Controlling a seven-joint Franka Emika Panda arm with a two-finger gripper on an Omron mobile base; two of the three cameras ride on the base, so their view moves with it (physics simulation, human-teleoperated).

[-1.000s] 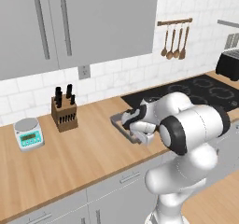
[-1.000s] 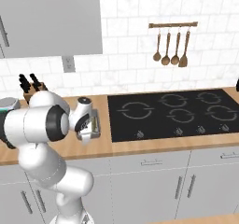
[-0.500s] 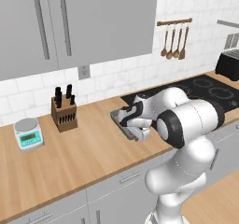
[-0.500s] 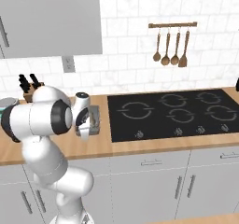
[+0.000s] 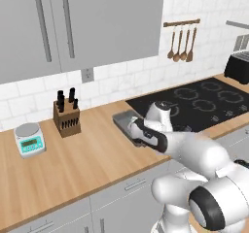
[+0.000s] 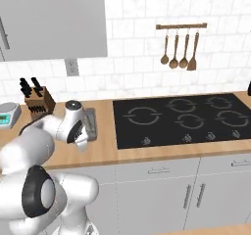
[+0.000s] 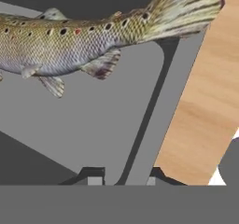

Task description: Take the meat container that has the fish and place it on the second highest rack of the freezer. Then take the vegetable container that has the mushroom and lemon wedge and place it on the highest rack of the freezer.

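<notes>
The jaws (image 7: 122, 178) sit astride the rim of the tray (image 7: 93, 125), one tip inside and one outside, drawn close on it; whether they press it I cannot tell. The fish (image 7: 88, 31) lies along the tray's floor, tail toward the wooden table (image 7: 205, 111). From the base, the tray (image 5: 124, 119) rests on the table (image 5: 73, 159) just left of the hob (image 5: 204, 101), with a knife block (image 5: 66, 115) and scale (image 5: 29, 139) further left.
</notes>
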